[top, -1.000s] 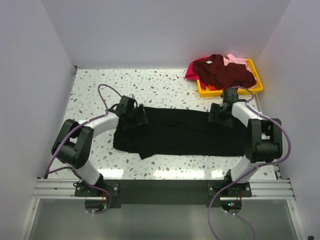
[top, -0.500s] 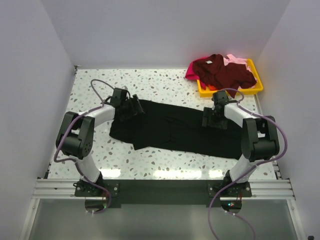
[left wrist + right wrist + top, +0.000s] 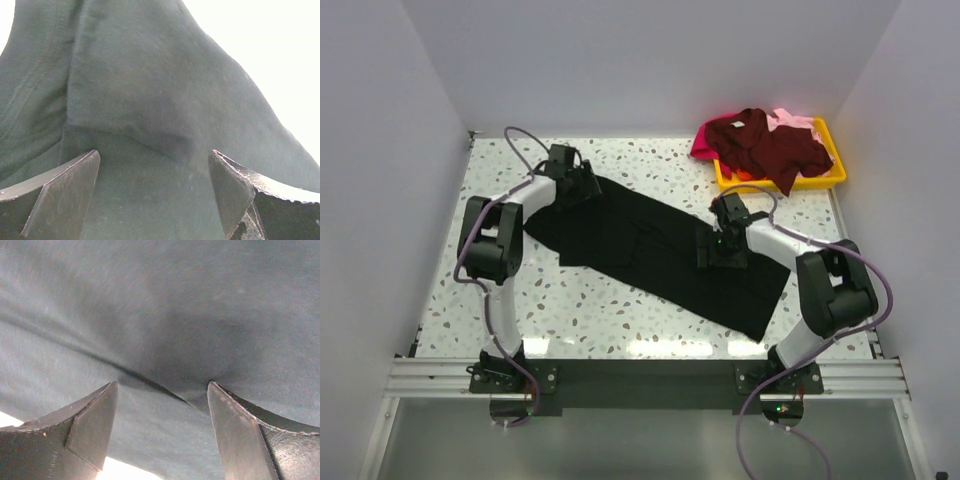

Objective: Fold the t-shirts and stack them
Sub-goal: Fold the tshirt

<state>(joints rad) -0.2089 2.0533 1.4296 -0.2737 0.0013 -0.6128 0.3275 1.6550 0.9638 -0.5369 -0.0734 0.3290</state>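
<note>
Laying out the black t-shirt point(image 3: 640, 245) for folding is judged to be the step in hand. The shirt is spread as a long slanted band across the table point(image 3: 620, 160), from the far left toward the near right, and a crease is seen in both wrist views.

The jaws of the left arm point(image 3: 525, 200) are set at the far-left end of the shirt. They are held wide apart, with cloth lying below and between them and nothing clamped. The jaws of the right arm point(image 3: 775, 243) are placed over the middle-right part of the same shirt. They too are parted, a ridge of cloth runs between the tips, and no grip is seen. Whether the tips press on the cloth cannot be told.

The maroon t-shirt point(image 3: 765, 145), the magenta t-shirt point(image 3: 705, 148) and the pale pink t-shirt point(image 3: 790, 120) are heaped unfolded in and over the yellow tray point(image 3: 820, 184) at the far right, so little of the task is judged done.

For the next move, the band would have to be flattened and squared. Alternatively, an edge could be pinched at each end with the jaws brought together, so that one end can be carried over the other. Care is called for, since soft cloth is likely to drag and bunch.
</note>
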